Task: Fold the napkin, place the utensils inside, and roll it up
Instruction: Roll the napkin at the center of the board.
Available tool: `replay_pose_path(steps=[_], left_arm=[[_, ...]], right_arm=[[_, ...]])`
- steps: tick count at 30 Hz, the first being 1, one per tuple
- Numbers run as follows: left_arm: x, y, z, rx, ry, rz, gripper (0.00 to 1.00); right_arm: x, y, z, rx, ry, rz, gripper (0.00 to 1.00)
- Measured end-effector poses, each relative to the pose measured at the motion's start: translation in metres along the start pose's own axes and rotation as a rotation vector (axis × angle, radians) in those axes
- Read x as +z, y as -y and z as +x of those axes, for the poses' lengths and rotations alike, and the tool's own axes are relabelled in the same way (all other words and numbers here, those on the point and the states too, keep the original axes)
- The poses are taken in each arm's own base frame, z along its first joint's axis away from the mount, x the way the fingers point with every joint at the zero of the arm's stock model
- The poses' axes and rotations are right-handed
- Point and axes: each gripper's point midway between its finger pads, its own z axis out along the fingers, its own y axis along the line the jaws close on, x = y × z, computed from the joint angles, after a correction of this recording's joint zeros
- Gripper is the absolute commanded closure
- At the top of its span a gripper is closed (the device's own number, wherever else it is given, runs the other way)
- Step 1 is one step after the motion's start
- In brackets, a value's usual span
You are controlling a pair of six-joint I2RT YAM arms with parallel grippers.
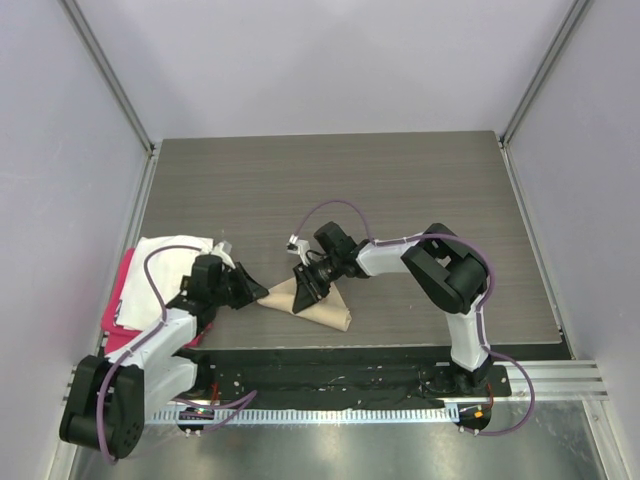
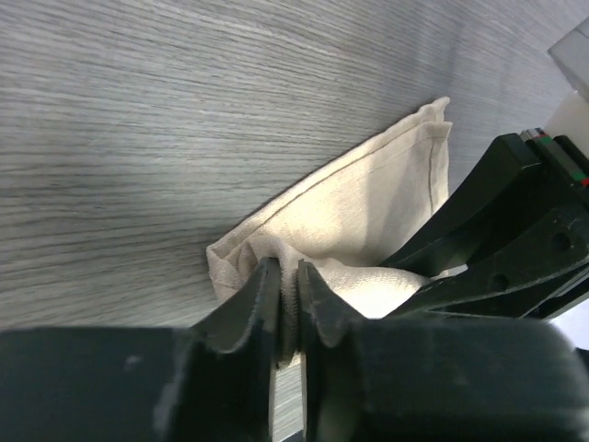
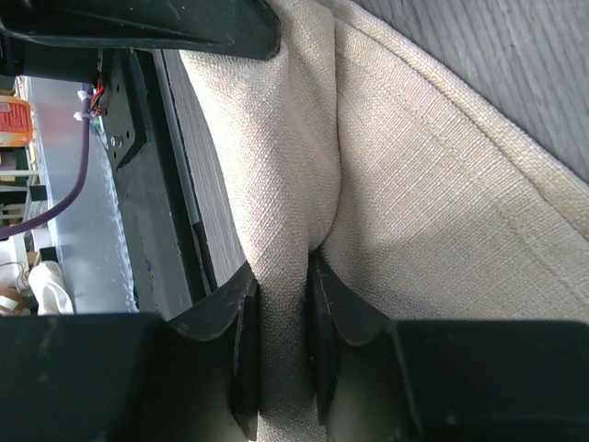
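**A:** Where is the napkin (image 1: 325, 310) lying?

**B:** It is lying folded into a rough triangle on the dark wood-grain table (image 1: 400, 190). It is sitting toward 7 o'clock from the table's middle, close to the near edge, with its thicker end pointing to about 4 o'clock.

**A:** What is the left tool (image 1: 258, 291) doing?

**B:** It is reaching in from 9 o'clock to the napkin's pointed corner. In the left wrist view its fingers (image 2: 262, 304) are pressing together on a bunched fold of that corner, so it is clamping the napkin.

**A:** And the right tool (image 1: 301, 298)?

**B:** It is coming down on the napkin's 6 o'clock edge. In the right wrist view a ridge of beige cloth is running between its fingers (image 3: 241, 350), which are on both sides of it. It is loosening around the napkin.

**A:** Are the two tools touching?

**B:** They are working near each other. The right tool's black body is showing at 3 o'clock in the left wrist view, but I cannot tell whether they are in contact.

**A:** Anything else on the table?

**B:** A white cloth (image 1: 175, 252) is lying at the table's 8 o'clock edge. It is overlapping a pink-red cloth (image 1: 118, 300), which is sticking out toward 9 o'clock.
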Motion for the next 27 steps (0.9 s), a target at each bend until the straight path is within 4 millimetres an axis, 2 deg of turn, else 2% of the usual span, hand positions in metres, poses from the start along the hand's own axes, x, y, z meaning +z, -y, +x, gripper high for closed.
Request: replay_pose_path(steps=[2,5,10,17,20,27], left_arm=[[0.001,0.001,-0.001,-0.001,0.001,0.005,1.0],[0.003,0.0,-0.001,0.001,0.0,0.004,1.0],[0.006,-0.003,0.003,-0.007,-0.029,-0.013,1.0],[0.011,-0.003,0.004,-0.023,-0.083,-0.041,1.0],[0.014,-0.003,0.004,-0.033,-0.106,-0.055,1.0],[0.016,-0.004,0.004,-0.051,-0.148,-0.089,1.0]], right_arm=[[0.0,0.0,0.0,0.008,-0.002,0.003,0.59],[-0.002,-0.003,-0.002,0.027,-0.008,0.006,0.47],[-0.011,-0.006,-0.006,0.024,-0.011,0.092,0.33],[-0.036,0.005,-0.006,0.007,-0.019,0.29,0.27],[-0.045,0.008,-0.01,-0.054,-0.01,0.4,0.26],[-0.045,-0.028,-0.035,-0.337,0.08,0.551,0.27]])
